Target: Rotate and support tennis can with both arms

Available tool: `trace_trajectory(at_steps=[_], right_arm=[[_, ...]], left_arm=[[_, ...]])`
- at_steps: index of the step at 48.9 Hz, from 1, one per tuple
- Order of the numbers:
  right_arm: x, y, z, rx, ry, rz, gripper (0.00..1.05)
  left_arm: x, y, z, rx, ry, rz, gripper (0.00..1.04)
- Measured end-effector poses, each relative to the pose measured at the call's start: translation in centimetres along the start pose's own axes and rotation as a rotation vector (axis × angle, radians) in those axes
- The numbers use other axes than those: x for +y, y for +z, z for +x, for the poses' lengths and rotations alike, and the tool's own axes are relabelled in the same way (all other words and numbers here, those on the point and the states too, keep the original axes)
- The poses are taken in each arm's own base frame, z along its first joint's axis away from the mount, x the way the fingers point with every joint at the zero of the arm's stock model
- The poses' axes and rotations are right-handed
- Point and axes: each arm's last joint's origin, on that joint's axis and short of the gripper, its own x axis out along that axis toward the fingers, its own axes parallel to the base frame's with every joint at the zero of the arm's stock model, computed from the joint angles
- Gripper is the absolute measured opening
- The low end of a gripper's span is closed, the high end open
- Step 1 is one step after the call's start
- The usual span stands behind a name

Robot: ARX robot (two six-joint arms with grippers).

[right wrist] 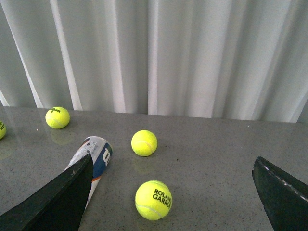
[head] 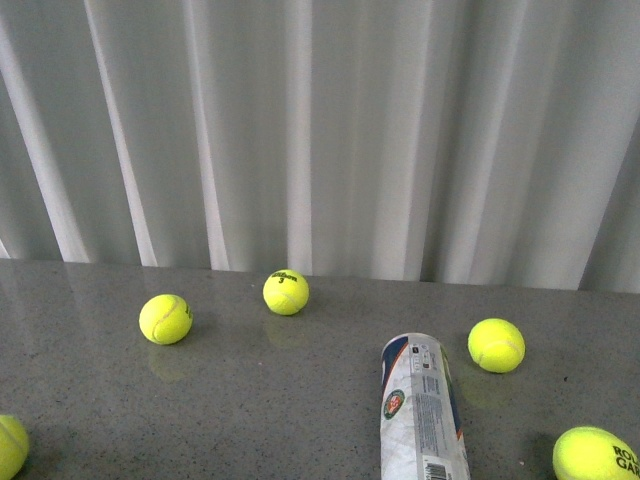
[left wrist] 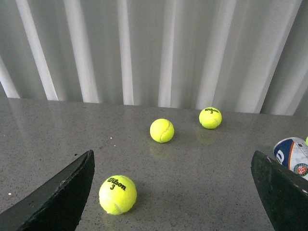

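Observation:
The tennis can (head: 422,410) lies on its side on the grey table, its end pointing away, running off the front view's bottom edge. Its end shows at the edge of the left wrist view (left wrist: 293,155), beside one finger. In the right wrist view the tennis can (right wrist: 95,160) is partly hidden behind one black finger. My left gripper (left wrist: 173,192) is open above the table, a yellow ball (left wrist: 118,194) lying between its fingers. My right gripper (right wrist: 173,192) is open too, with a "Roland Garros" ball (right wrist: 153,200) between its fingers. Neither arm shows in the front view.
Loose yellow balls lie around the can: two behind it to the left (head: 166,319) (head: 286,292), one to its right (head: 496,345), one at the front right (head: 596,455), one at the front left edge (head: 10,445). A white pleated curtain (head: 320,130) closes off the back of the table (head: 280,400).

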Motion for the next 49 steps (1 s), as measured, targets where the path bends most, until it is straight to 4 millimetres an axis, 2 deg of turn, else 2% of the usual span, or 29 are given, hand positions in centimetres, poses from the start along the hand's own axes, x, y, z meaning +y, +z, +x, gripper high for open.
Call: trace_trajectory(at_steps=[49], right_arm=[[-0.01, -0.04, 0.01, 0.005, -0.004, 0.001, 0.98]], left_arm=[[0.0, 0.0, 0.0, 0.0, 0.0, 0.0, 0.98]])
